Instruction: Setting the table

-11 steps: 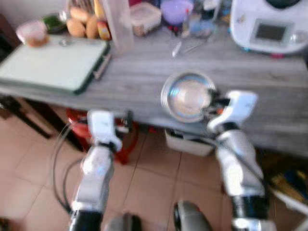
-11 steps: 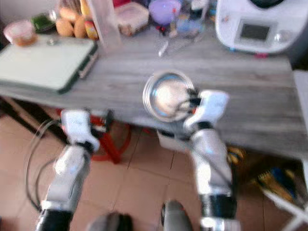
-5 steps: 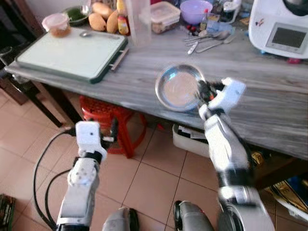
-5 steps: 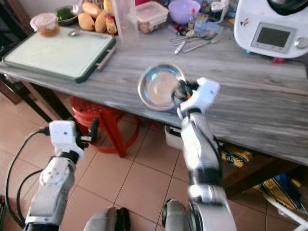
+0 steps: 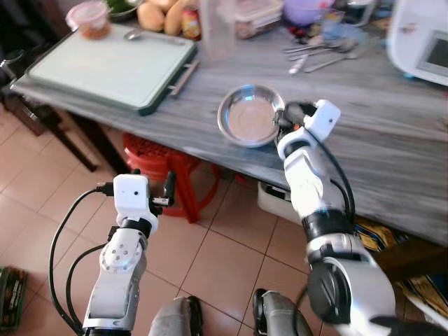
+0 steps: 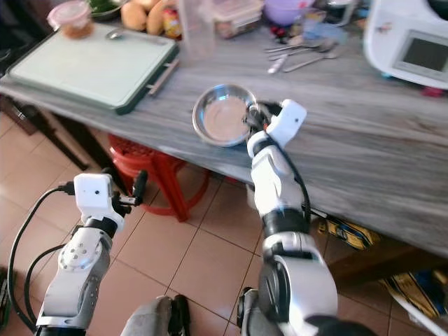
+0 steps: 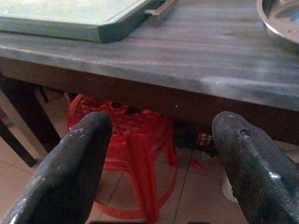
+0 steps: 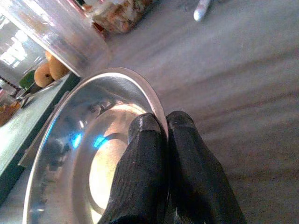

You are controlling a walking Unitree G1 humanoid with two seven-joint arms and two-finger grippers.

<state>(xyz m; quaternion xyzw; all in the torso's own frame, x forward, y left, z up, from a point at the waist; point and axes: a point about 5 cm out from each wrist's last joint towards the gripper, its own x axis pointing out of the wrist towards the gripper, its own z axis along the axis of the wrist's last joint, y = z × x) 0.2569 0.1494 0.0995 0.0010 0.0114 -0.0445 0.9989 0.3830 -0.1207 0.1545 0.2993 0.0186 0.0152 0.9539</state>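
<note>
The right gripper (image 8: 161, 123) is clamping the rim of a steel bowl (image 5: 248, 124), one black finger inside the rim and one outside, pressed together on the metal. The bowl is sitting near the front edge of a long grey wood-grain table (image 5: 392, 133), roughly midway along it, and seems to be lying flat on the surface, though the eye views are too soft to be sure.

The left gripper (image 7: 163, 158) is hanging just in front of the table's front edge with its two fingers (image 7: 70, 172) spread wide apart and nothing between them; it is facing a red plastic stool (image 7: 140, 154) standing under the table.

Toward the table's left end a pale green cutting board (image 5: 112, 66) is lying flat. Along the back edge are standing a clear plastic jug (image 5: 217, 28), a lidded food box (image 5: 255, 17), a small tub (image 5: 89, 17) and some brown round produce (image 5: 161, 12), with loose cutlery (image 5: 311, 59) beside them. A white kitchen appliance (image 6: 409, 42) is occupying the back right corner. The floor (image 5: 231, 266) is laid with beige-pink tiles.
</note>
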